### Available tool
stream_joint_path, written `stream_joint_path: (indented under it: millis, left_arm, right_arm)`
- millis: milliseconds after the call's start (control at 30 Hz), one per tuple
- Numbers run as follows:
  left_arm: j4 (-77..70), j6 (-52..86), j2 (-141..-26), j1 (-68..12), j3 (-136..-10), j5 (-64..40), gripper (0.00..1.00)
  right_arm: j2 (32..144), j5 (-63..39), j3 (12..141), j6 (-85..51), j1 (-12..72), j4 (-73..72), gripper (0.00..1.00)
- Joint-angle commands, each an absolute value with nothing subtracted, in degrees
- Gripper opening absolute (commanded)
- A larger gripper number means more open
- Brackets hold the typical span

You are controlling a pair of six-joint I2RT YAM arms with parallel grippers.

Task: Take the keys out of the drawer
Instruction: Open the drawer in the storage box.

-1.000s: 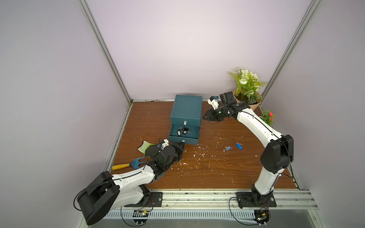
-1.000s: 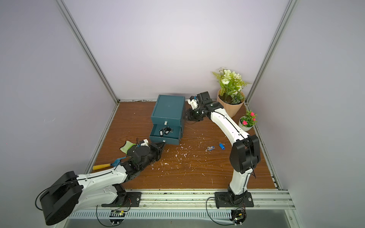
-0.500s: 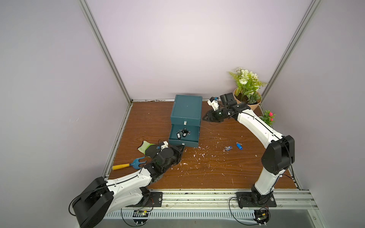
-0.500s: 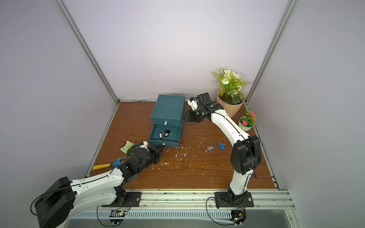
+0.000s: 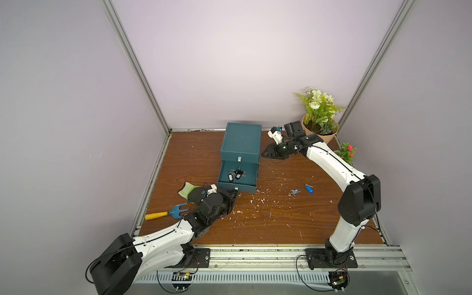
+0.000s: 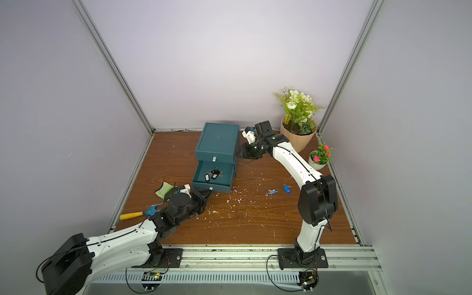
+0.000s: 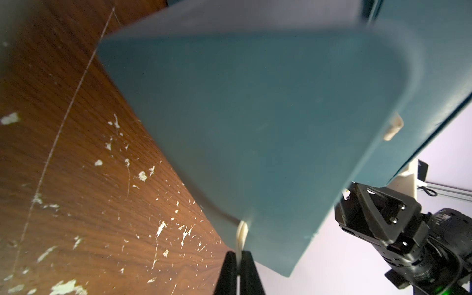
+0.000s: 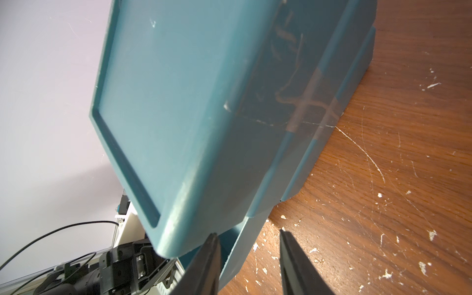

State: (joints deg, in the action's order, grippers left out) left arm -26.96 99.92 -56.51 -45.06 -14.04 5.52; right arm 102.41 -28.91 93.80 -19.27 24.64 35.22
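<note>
Roughly midway, by the look of it. Near left: left gripper (image 5: pixel 234 196) clenched on the small white pull tab (image 7: pixel 241 229) of the open teal plastic drawer (image 5: pixel 245 186). Inside, a cluster of silver keys with black tags (image 5: pixel 236 174), yet to be lifted out. Farther right, beside the teal cabinet (image 5: pixel 241 143): right gripper (image 5: pixel 265 153), jaws parted, empty. On the brown wooden desk (image 5: pixel 255 229) at right, already out: two blue-tagged keys (image 5: pixel 309 189).

Both top views high at the front, looking down over the whole worktop (image 5: pixel 268 217), left wrist view low and close against the drawer (image 7: pixel 229 127) front, right wrist view low along the cabinet (image 8: pixel 281 115) side.
</note>
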Motion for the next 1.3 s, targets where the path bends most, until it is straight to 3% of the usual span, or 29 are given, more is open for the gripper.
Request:
stream_joint_path:
  millis: [0, 600, 700, 1100, 1267]
  left_arm:
    - [-28.8, 100.2, -57.0, -45.8, -13.0, 3.7, 0.0]
    - [-22.3, 99.4, -50.6, -45.8, -11.8, 1.9, 0.0]
    - [-21.6, 99.1, -49.9, -45.7, -11.7, 2.2, 0.11]
    - [-19.0, 97.7, -46.8, -45.8, -12.3, 2.4, 0.26]
    - [-9.4, 96.5, -40.7, -45.8, -14.6, 3.2, 0.46]
  right_arm:
    - [100.0, -30.5, 94.1, -18.8, 24.8, 34.6, 0.42]
    - [99.3, -31.1, 93.3, -18.5, 25.1, 35.1, 0.42]
    - [99.0, -30.9, 92.8, -18.7, 25.1, 34.9, 0.42]
    - [97.2, -29.8, 92.1, -19.8, 25.4, 34.6, 0.43]
    - [96.0, -26.8, 94.0, -20.3, 25.8, 35.5, 0.42]
